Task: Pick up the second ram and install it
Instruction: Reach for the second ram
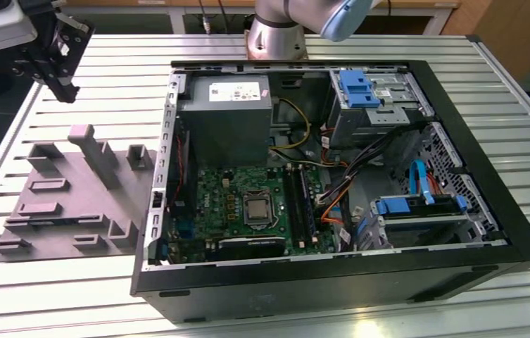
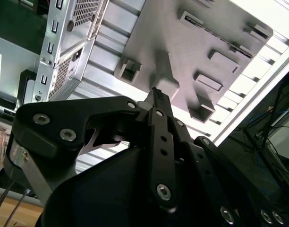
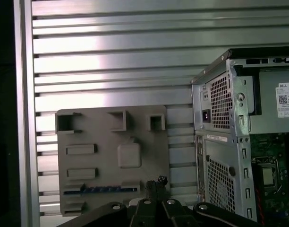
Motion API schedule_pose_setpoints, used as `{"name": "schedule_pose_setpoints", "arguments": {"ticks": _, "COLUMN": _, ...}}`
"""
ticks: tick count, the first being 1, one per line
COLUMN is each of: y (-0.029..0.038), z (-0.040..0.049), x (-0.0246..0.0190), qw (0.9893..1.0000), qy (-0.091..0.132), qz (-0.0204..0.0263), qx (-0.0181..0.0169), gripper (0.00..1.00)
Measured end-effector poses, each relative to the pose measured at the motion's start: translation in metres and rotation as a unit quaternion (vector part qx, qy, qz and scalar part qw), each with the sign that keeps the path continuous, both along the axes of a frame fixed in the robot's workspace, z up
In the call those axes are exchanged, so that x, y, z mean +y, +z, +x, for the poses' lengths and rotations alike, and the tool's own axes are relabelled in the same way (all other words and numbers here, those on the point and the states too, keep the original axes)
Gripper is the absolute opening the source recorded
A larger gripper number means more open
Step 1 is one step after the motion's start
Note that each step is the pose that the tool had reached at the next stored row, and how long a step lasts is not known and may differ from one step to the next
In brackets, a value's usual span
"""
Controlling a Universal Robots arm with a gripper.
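The second ram point(image 3: 99, 190) is a thin dark stick with a bluish edge. It lies in a long slot of the pale grey tray point(image 3: 102, 132) in the first wrist view. My gripper point(image 1: 61, 86) hangs high above the tray's point(image 1: 67, 204) far end at the exterior view's upper left. Its black fingers point(image 3: 156, 183) are pressed together with nothing between them, and they are apart from the stick. In the second wrist view the fingertips point(image 2: 155, 96) point down at the tray point(image 2: 206, 42).
The open computer case point(image 1: 340, 282) lies at the exterior view's right of the tray. Inside it are the motherboard's processor point(image 1: 258, 209), long memory slots point(image 1: 298, 201), a power supply point(image 1: 225, 113) and cables. The ribbed metal table point(image 1: 528, 176) surrounds both.
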State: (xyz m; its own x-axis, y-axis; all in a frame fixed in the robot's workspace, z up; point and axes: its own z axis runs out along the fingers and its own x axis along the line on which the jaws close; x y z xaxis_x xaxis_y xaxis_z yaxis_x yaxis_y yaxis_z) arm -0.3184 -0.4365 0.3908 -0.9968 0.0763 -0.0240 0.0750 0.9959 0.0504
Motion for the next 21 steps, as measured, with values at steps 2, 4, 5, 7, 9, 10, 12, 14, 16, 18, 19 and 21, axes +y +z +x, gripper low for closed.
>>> {"name": "schedule_pose_setpoints", "arguments": {"ticks": 2, "y": -0.0001, "z": -0.0012, "x": -0.0003, "qw": 1.0000, "qy": 0.000, "qz": 0.0000, "qx": 0.0000, "gripper": 0.11}}
{"name": "schedule_pose_setpoints", "arguments": {"ticks": 4, "y": -0.0001, "z": -0.0023, "x": -0.0006, "qw": 1.0000, "qy": 0.000, "qz": 0.0000, "qx": 0.0000, "gripper": 0.11}}
{"name": "schedule_pose_setpoints", "arguments": {"ticks": 5, "y": -0.0002, "z": -0.0028, "x": -0.0008, "qw": 1.0000, "qy": 0.000, "qz": 0.0000, "qx": 0.0000, "gripper": 0.11}}
{"name": "schedule_pose_setpoints", "arguments": {"ticks": 7, "y": -0.0003, "z": -0.0038, "x": -0.0011, "qw": 1.0000, "qy": 0.000, "qz": 0.0000, "qx": 0.0000, "gripper": 0.11}}
{"name": "schedule_pose_setpoints", "arguments": {"ticks": 9, "y": -0.0004, "z": -0.0048, "x": -0.0015, "qw": 1.0000, "qy": 0.000, "qz": 0.0000, "qx": 0.0001, "gripper": 0.11}}
{"name": "schedule_pose_setpoints", "arguments": {"ticks": 10, "y": -0.0004, "z": -0.0052, "x": -0.0017, "qw": 1.0000, "qy": 0.000, "qz": 0.0000, "qx": 0.0000, "gripper": 0.11}}
{"name": "schedule_pose_setpoints", "arguments": {"ticks": 12, "y": -0.0005, "z": -0.0060, "x": -0.0021, "qw": 1.0000, "qy": 0.000, "qz": 0.0001, "qx": 0.0000, "gripper": 0.11}}
{"name": "schedule_pose_setpoints", "arguments": {"ticks": 14, "y": -0.0006, "z": -0.0066, "x": -0.0024, "qw": 1.0000, "qy": 0.000, "qz": 0.0001, "qx": 0.0000, "gripper": 0.11}}
{"name": "schedule_pose_setpoints", "arguments": {"ticks": 16, "y": -0.0006, "z": -0.0074, "x": -0.0028, "qw": 1.0000, "qy": 0.000, "qz": 0.0001, "qx": 0.0000, "gripper": 0.11}}
{"name": "schedule_pose_setpoints", "arguments": {"ticks": 18, "y": -0.0007, "z": -0.0081, "x": -0.0031, "qw": 1.0000, "qy": 0.000, "qz": 0.0001, "qx": 0.0000, "gripper": 0.11}}
{"name": "schedule_pose_setpoints", "arguments": {"ticks": 19, "y": -0.0007, "z": -0.0084, "x": -0.0033, "qw": 1.0000, "qy": 0.000, "qz": 0.0001, "qx": 0.0000, "gripper": 0.11}}
{"name": "schedule_pose_setpoints", "arguments": {"ticks": 21, "y": -0.0008, "z": -0.0088, "x": -0.0036, "qw": 1.0000, "qy": 0.000, "qz": 0.0001, "qx": 0.0000, "gripper": 0.11}}
